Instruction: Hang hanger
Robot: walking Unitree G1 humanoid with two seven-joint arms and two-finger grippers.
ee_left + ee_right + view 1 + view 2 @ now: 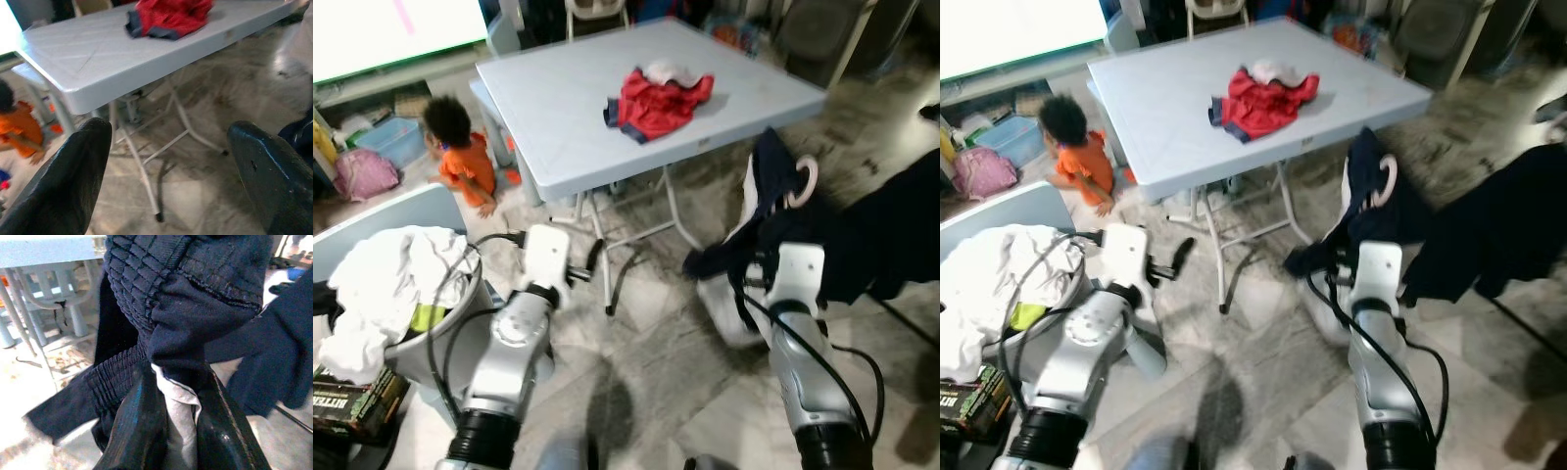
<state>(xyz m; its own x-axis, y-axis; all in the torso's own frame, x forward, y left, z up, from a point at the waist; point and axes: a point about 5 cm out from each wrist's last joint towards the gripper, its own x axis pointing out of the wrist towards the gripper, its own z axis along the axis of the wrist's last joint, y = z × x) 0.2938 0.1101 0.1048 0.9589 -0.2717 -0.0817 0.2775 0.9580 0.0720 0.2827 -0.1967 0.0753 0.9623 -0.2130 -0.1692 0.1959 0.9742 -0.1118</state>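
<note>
The hanger, its pale hook poking above a dark navy garment draped on it, hung in front of me on my right, clamped with the cloth in my right gripper. I judged it light but floppy: soft fabric could slip or swing, so a hold near the stiff hook seemed wiser. My left gripper stood apart and empty, facing the table with red clothes. A dark garment hung close by.

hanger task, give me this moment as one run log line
right gripper: shut on dark navy garment with pale hanger hook | left gripper: open, idle | red garment: on grey folding table
</note>
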